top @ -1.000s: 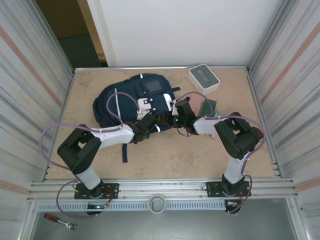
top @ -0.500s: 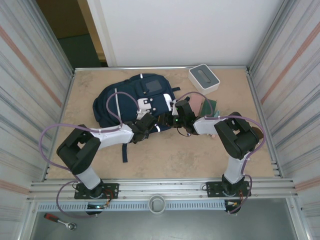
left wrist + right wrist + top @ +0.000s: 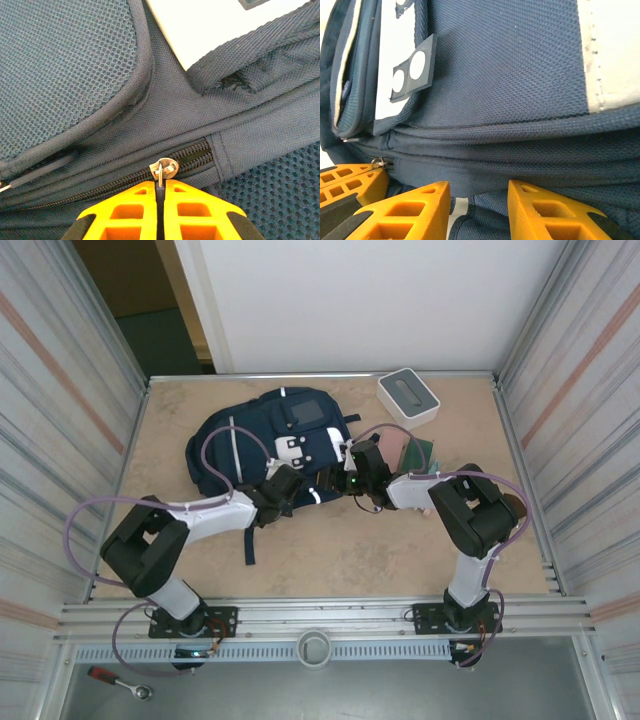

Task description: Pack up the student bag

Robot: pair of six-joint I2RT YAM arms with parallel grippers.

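Gripping the zip pull [image 3: 164,169] is your left gripper [image 3: 160,187]: jaws pressed together w/ the small metal tab nipped at the tips, right at the zip track [image 3: 120,181]. Your right gripper [image 3: 479,187] sits at the same near edge of the student bag [image 3: 265,435], jaws part-way apart w/ navy fabric bulging into the gap. You can't tell from here whether that fold is truly pinched or just resting there.

The bag lies flat on the tabletop [image 3: 400,550], left of centre & toward the far side, front pocket up. The white box [image 3: 408,397] is well apart at the far right.

Handling, as a judgement:
- Soft woven shell, padded mesh panel [image 3: 60,65], nothing stiff. It'll sag, bunch & slide on the tabletop instead of resisting a pull
- Looks slack, prob. light, so dragging the zip one-handed would likely tow the whole bag along
- Pull tab is tiny, smooth metal & could slip out if you tug off-axis. Run it along the teeth, not up
- Best holds: the tab for the zip, a fat fold of fabric or the seam just beside the track for the counter-hold
- Avoid the white patch [image 3: 607,55] & flat taut panels, since the jaws get nothing to bite there
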